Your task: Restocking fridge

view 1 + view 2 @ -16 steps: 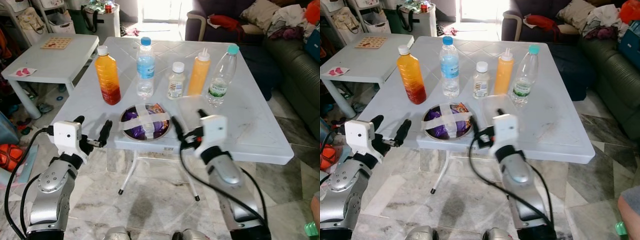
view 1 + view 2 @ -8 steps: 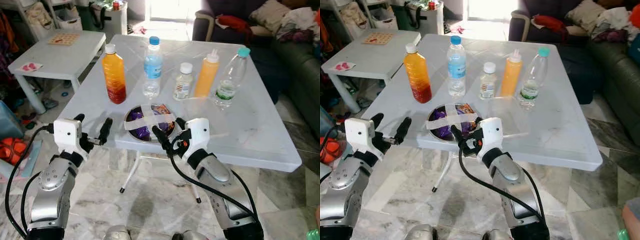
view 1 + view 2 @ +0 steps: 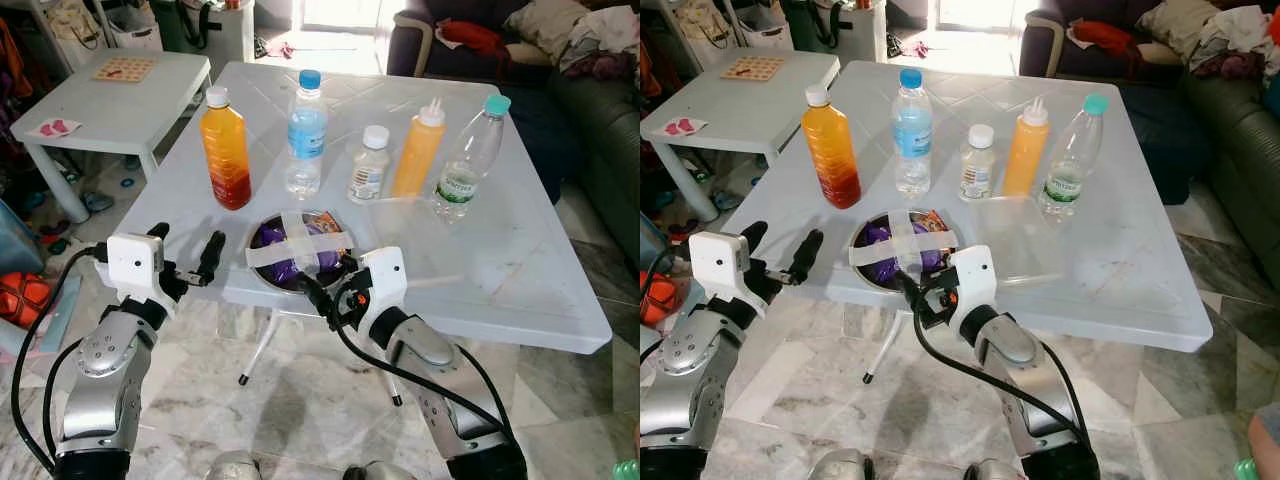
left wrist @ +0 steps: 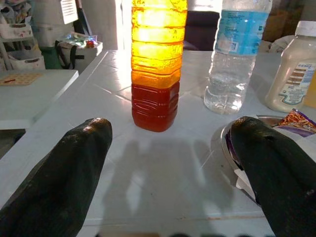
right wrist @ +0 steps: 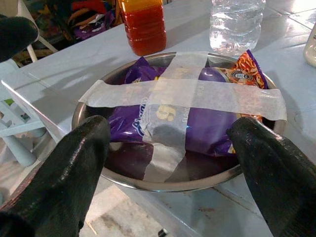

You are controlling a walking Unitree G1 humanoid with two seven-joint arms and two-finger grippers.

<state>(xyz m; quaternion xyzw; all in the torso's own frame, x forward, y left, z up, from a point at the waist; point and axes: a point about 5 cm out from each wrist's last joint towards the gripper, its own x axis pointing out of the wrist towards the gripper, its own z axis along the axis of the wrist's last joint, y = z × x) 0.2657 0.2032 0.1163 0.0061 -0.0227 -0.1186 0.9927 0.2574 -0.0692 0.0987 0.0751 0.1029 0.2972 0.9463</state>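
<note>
1. Here, a white counter (image 3: pixel 500 270) carries a row of five bottles and, nearer the robot, a metal bowl (image 3: pixel 262 268) close to the front edge.
2. The bowl holds purple snack packets (image 5: pixel 197 131) under two crossed strips of pale tape (image 5: pixel 173 91).
3. From the robot's left, the row runs: an orange juice bottle (image 3: pixel 225 148) with a darker red layer at the bottom, a water bottle (image 3: pixel 304 135) with a blue cap, a small white-capped bottle (image 3: pixel 370 165), an orange squeeze bottle (image 3: pixel 416 150), and a clear bottle (image 3: pixel 464 160) with a teal cap.
4. The right tool (image 3: pixel 328 284) sits at the front edge of the counter, just at the near rim of the bowl; its fingers (image 5: pixel 74 163) are spread wide, gripping nothing.
5. The left tool (image 3: pixel 186 258) hovers off the counter's left front corner, fingers (image 4: pixel 64 173) parted and empty, pointing toward the juice bottle.
6. A smaller white table (image 3: pixel 110 105) stands apart at the robot's left, and a dark sofa (image 3: pixel 590 110) lies to the right.
</note>
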